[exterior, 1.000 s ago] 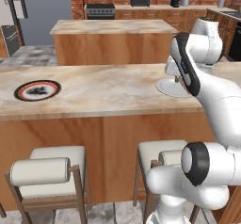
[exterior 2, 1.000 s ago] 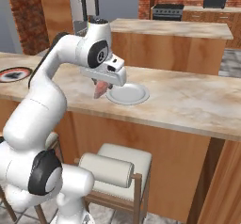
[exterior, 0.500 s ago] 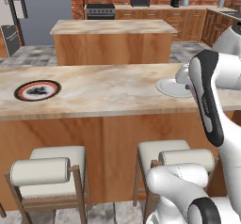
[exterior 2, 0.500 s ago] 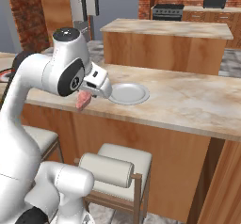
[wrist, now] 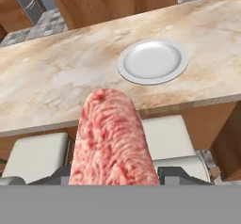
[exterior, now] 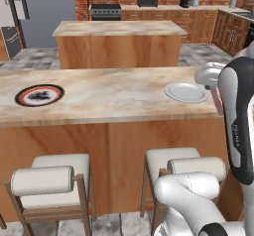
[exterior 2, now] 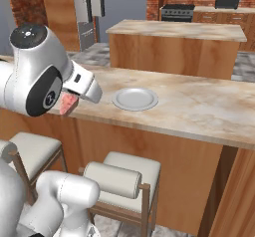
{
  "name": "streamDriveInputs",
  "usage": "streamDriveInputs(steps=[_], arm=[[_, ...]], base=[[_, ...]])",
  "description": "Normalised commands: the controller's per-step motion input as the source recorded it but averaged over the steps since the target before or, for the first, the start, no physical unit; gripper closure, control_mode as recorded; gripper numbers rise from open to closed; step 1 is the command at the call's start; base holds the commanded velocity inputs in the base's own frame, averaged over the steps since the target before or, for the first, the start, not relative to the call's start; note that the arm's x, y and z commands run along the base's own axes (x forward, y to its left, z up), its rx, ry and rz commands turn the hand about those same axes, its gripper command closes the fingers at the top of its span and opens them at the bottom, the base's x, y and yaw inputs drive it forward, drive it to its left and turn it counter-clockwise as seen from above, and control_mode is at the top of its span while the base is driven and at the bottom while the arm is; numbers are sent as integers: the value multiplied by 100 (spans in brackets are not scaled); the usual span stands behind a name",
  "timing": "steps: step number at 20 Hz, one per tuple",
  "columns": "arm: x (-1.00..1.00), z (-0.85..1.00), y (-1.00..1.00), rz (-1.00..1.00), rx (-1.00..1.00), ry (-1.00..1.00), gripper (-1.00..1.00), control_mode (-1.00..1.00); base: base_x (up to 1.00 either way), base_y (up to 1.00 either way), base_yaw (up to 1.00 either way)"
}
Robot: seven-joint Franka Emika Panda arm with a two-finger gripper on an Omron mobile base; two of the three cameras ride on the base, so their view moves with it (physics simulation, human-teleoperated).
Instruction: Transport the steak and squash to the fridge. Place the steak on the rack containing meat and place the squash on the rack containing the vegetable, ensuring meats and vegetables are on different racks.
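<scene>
Marbled pink steak [wrist: 113, 140] is clamped in my gripper [exterior 2: 69, 101], held off the near edge of the counter [exterior 2: 199, 109], above the stools [exterior 2: 122, 178]. White plate [exterior 2: 134, 99] sits bare on the counter just beyond it; a round dark dish [exterior: 39, 94] lies further left. Island [exterior: 119, 44] stands behind. Since a second ago I've pulled the steak back off the plate toward me.
</scene>
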Motion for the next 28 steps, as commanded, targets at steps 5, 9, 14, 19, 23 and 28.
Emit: streamDriveInputs(steps=[5,9,14,19,23,28], arm=[[-47,29,5,0,0,-7,100,-100],[-60,0,3,0,0,-12,100,-100],[-47,0,4,0,0,-19,100,-100],[-30,17,-9,-7,0,-9,100,-100],[0,0,0,0,0,0,100,100],[0,0,0,0,0,0,100,100]], base=[[0,0,0],[0,0,0],[0,0,0],[0,0,0],[-24,-88,-11],[4,-100,-1]])
